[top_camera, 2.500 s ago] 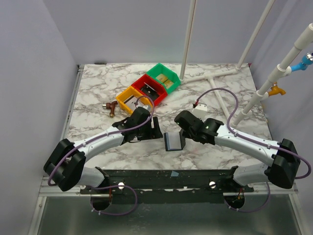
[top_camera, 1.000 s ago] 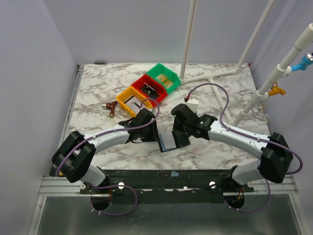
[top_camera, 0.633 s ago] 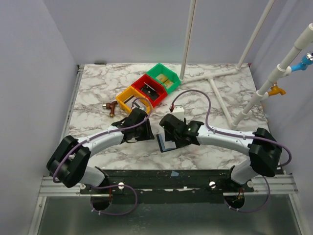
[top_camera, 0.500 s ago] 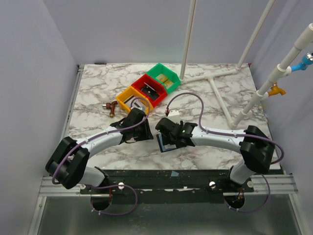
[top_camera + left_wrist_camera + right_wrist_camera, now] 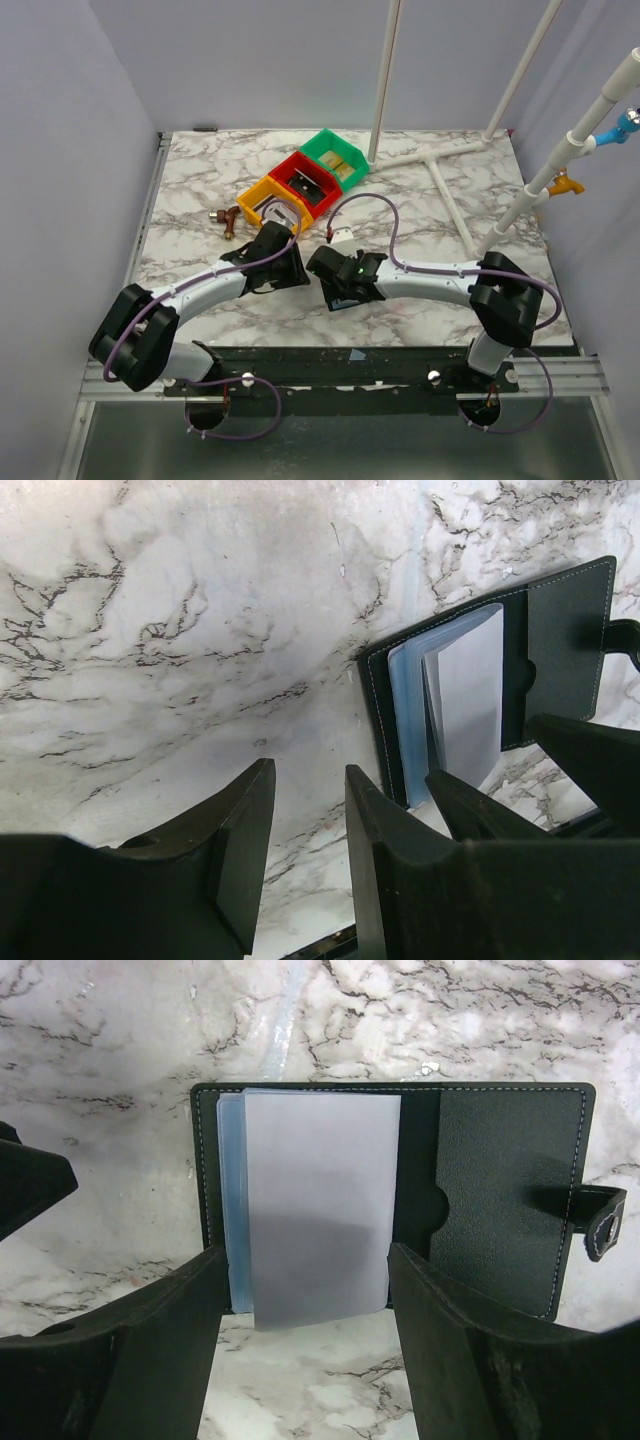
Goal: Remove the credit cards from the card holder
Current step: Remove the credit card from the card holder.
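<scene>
The black card holder [image 5: 500, 1200] lies open and flat on the marble, bluish sleeves on its left half. A pale whitish credit card [image 5: 318, 1200] sticks out of it past the near edge. My right gripper [image 5: 308, 1255] is open, one finger on each side of that card's near end, touching nothing. From above, the card holder [image 5: 340, 302] is mostly covered by the right gripper [image 5: 340, 285]. My left gripper [image 5: 308, 780] hovers over bare marble just left of the card holder [image 5: 560, 650], jaws a little apart and empty. It shows from above as the left gripper [image 5: 295, 270].
Yellow [image 5: 262, 205], red [image 5: 305, 182] and green [image 5: 338, 155] bins stand in a diagonal row behind the arms. A small brown object [image 5: 228, 218] lies left of the yellow bin. White pipes [image 5: 440, 170] run across the back right.
The card holder has gone from half-folded upright to lying flat and open. My right arm has swung left and down over it, jaws widening. The left gripper has edged back left.
</scene>
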